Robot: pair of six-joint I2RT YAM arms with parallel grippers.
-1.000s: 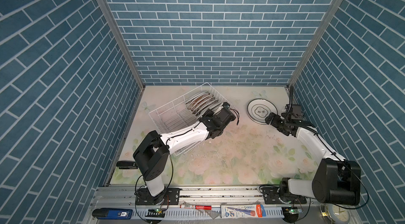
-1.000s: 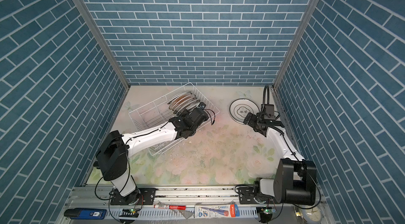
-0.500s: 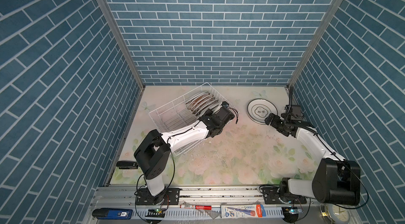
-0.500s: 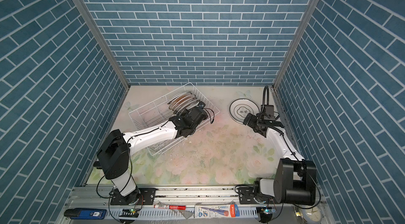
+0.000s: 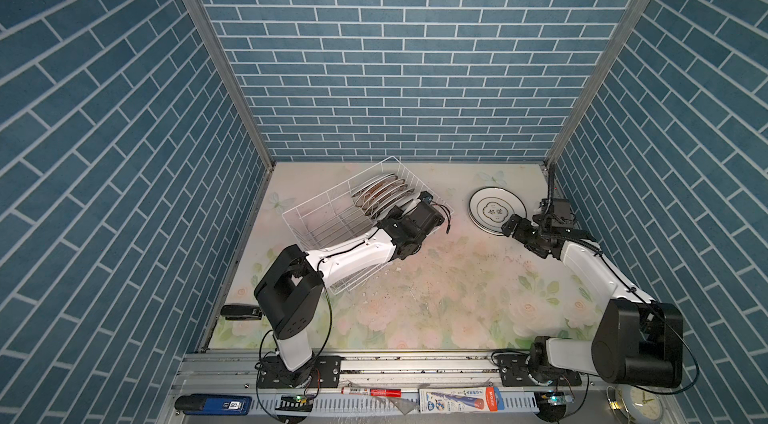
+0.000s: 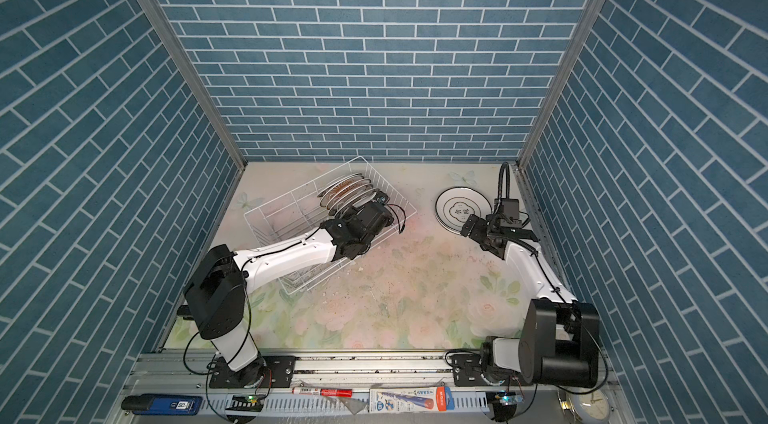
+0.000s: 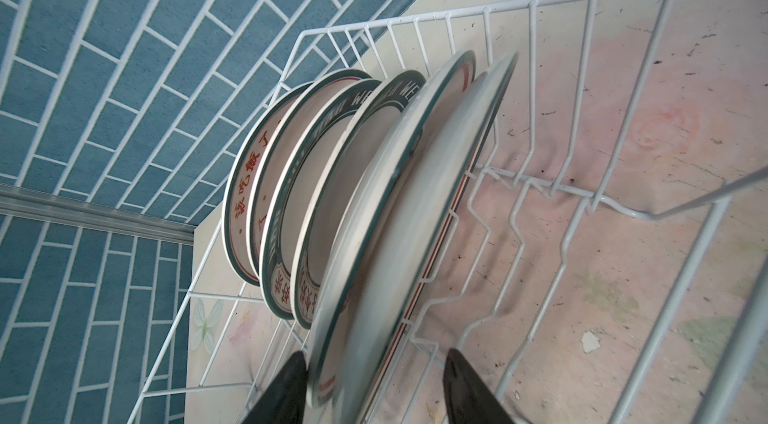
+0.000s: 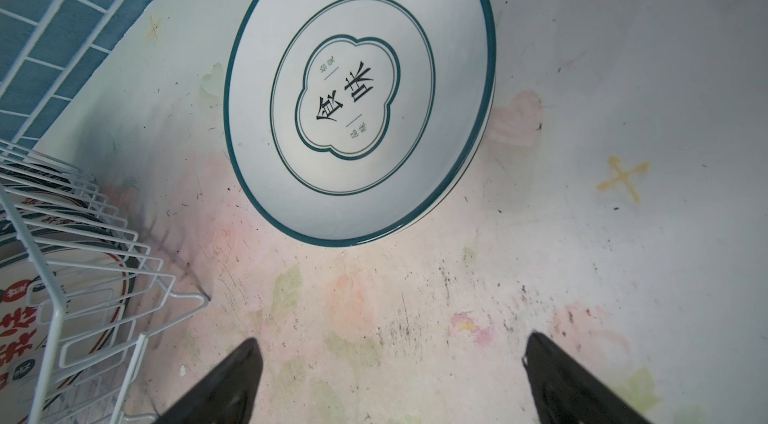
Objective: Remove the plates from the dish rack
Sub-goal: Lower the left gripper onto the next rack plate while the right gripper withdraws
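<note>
Left tool [image 7: 376,353]: half open, black fingers [image 7: 291,380] astride the rims of the two nearest plates [image 7: 374,202]; one finger right at a rim, the other apart from it across a clear gap; no firm hold on anything.
Right tool [image 8: 390,339]: spread wide, empty, low over the counter [image 5: 436,297], just short of the flat plate [image 8: 357,98].
Racked plates: about six, on edge between the prongs at the far end of the dish rack [image 5: 316,214], leaning together.
Flat plate: face up on the counter, right of the rack and well apart from it; a second rim showing beneath.
Materials: glossy white ceramic, dark green rims, red and black characters; thin white-coated wire basket with flared sides; scuffed floral print on the counter.
Hidden: left tool's fingertips behind its wrist in both top views; nearest plate blurred in the left wrist view; most plate faces covered by their neighbours; rack's near end under the left arm.
</note>
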